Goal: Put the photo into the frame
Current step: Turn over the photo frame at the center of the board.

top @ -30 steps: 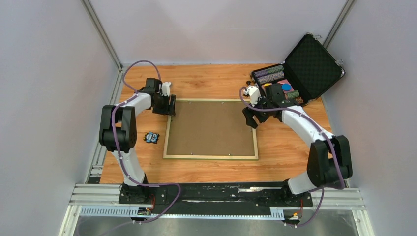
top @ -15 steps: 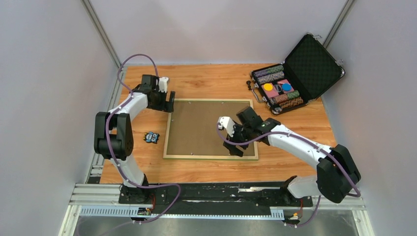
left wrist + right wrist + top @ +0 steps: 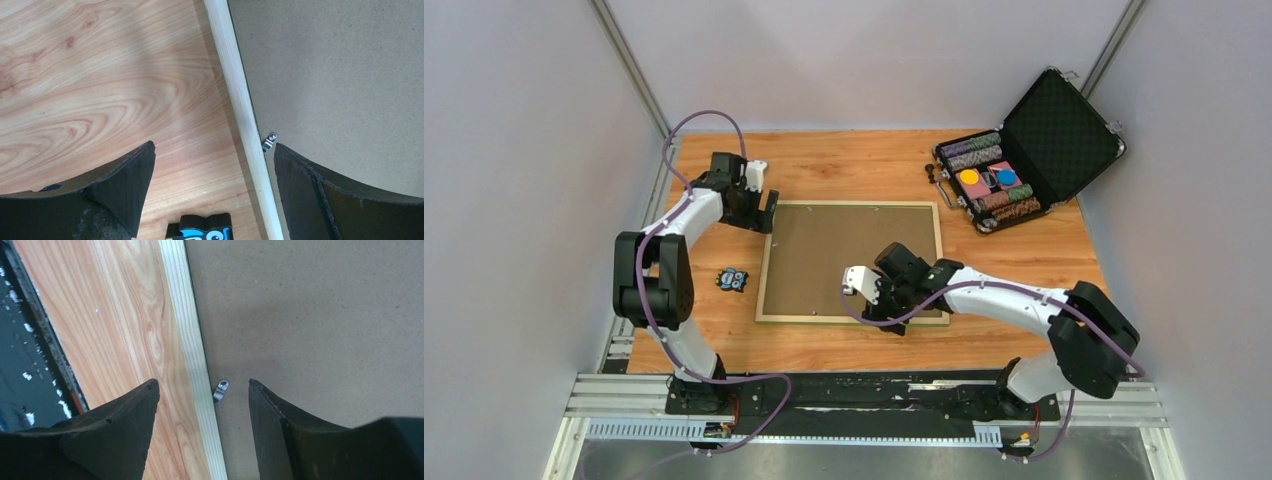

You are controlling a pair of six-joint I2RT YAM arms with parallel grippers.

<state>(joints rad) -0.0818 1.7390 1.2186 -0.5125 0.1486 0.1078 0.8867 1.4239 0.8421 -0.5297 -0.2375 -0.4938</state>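
the frame (image 3: 814, 319) lies back-up on the table (image 3: 844, 160), pale rails showing, with the brown backing board (image 3: 844, 255) seated inside it. the photo shows in no view, and whether it sits under the board cannot be told. the right jaws hang wide open and empty over the near rail, one finger on the table side and the other over the board, with a small metal tab (image 3: 221, 390) between them. the left jaws, likewise wide and empty, straddle the left rail near its far corner, with another tab (image 3: 269, 142) just beside the board-side finger.

the risk, as i judge it, lies in the tabs. they are tiny and sit low, so a finger coming down slightly off could slide over one, or catch the rail and drag the whole frame across the table. pressing on the board itself might bow it against the other tabs. a shoved frame could also bump the small black-and-blue object (image 3: 733, 280) near the left rail.
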